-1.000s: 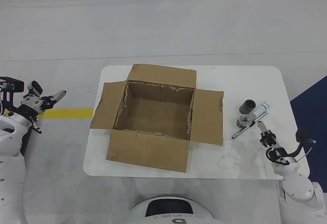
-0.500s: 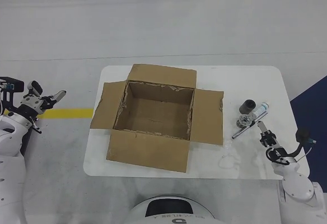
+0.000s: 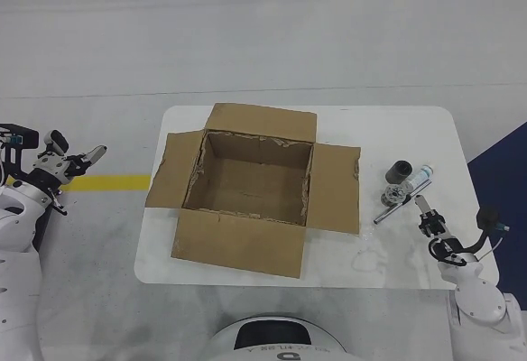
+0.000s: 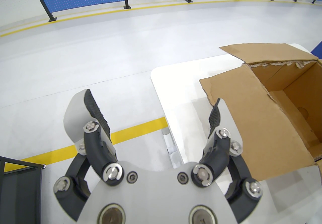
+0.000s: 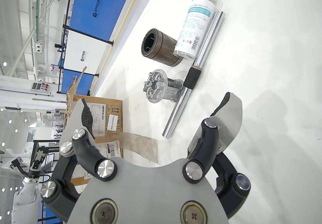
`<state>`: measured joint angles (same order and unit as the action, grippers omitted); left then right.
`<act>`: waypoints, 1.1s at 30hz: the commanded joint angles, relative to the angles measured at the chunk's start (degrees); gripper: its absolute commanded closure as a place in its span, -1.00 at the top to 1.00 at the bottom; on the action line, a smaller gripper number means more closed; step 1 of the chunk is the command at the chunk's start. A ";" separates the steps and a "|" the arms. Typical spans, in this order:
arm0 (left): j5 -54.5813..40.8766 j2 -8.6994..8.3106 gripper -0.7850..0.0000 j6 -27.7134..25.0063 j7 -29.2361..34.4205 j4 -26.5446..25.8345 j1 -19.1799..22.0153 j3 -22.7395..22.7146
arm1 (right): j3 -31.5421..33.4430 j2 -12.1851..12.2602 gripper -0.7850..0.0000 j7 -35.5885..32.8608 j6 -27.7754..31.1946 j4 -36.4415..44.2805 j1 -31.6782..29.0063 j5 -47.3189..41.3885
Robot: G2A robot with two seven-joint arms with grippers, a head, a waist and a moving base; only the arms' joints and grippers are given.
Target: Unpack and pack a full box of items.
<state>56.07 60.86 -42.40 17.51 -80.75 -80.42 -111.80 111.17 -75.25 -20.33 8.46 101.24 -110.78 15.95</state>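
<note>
1. White table (image 3: 408,262), frame's lower right: right gripper (image 5: 156,105) gapes wide, empty, near the rod (image 5: 205,46).
2. Rod looks steel: heavy, stiff, slick; pinch its black sleeve (image 5: 191,78).
3. Centre: box (image 3: 242,242) open; left gripper (image 4: 153,99) wide, far left.

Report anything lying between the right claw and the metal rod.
Nothing visible does. The right claw is open, just short of the near end of the metal rod, with only bare table between them.
</note>
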 commanded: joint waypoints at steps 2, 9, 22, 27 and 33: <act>0.00 0.00 1.00 0.00 0.00 0.00 0.00 0.00 | 0.00 0.00 1.00 0.00 0.01 0.01 0.00 0.00; 0.00 0.00 1.00 0.00 0.00 0.00 0.00 0.00 | -6.72 -0.05 1.00 -1.97 3.21 5.13 1.86 3.72; 0.00 0.00 1.00 0.00 0.00 0.00 0.00 0.00 | -10.12 -0.01 1.00 -2.52 3.71 5.53 3.22 5.58; 0.00 0.00 1.00 0.00 0.00 0.00 0.00 0.00 | -14.66 0.48 1.00 -9.40 5.28 5.39 6.85 10.37; 0.00 0.00 1.00 0.00 0.00 0.00 0.00 0.00 | -21.75 0.29 1.00 -11.03 1.20 4.00 12.91 13.82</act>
<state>56.07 60.86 -42.40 17.51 -80.75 -80.42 -111.80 90.36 -74.91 -31.40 10.69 105.66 -99.02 29.21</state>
